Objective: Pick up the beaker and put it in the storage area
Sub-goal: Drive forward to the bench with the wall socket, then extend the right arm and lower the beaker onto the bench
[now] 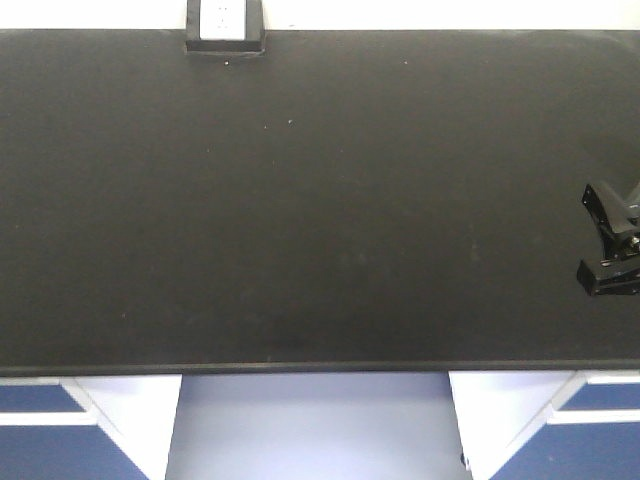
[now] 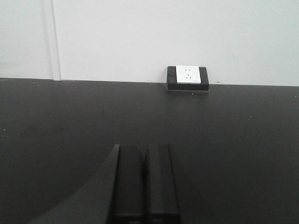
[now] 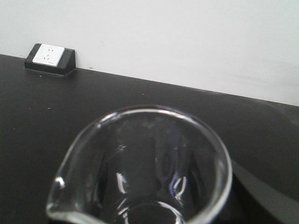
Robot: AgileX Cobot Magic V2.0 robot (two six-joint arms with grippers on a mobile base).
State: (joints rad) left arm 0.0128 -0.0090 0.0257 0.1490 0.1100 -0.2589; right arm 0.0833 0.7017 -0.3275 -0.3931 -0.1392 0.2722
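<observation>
The clear glass beaker point(image 3: 140, 158) fills the lower part of the right wrist view, its pouring lip at the lower left, and I look down into its mouth. My right gripper point(image 1: 602, 238) holds it between its dark fingers, which show only faintly through the glass; it hangs at the right edge of the front view over the bare matte black bench top point(image 1: 300, 200), the storage area. In the front view the glass itself does not show. My left gripper point(image 2: 145, 148) is shut and empty, low over the same bench top point(image 2: 70, 121).
A small black box with a white socket face point(image 1: 224, 25) sits at the back edge against the white wall, also visible as the box point(image 2: 188, 77) ahead of the left wrist and the box point(image 3: 50, 59) at the right wrist's far left. Blue cabinet fronts point(image 1: 40, 430) lie below the front edge.
</observation>
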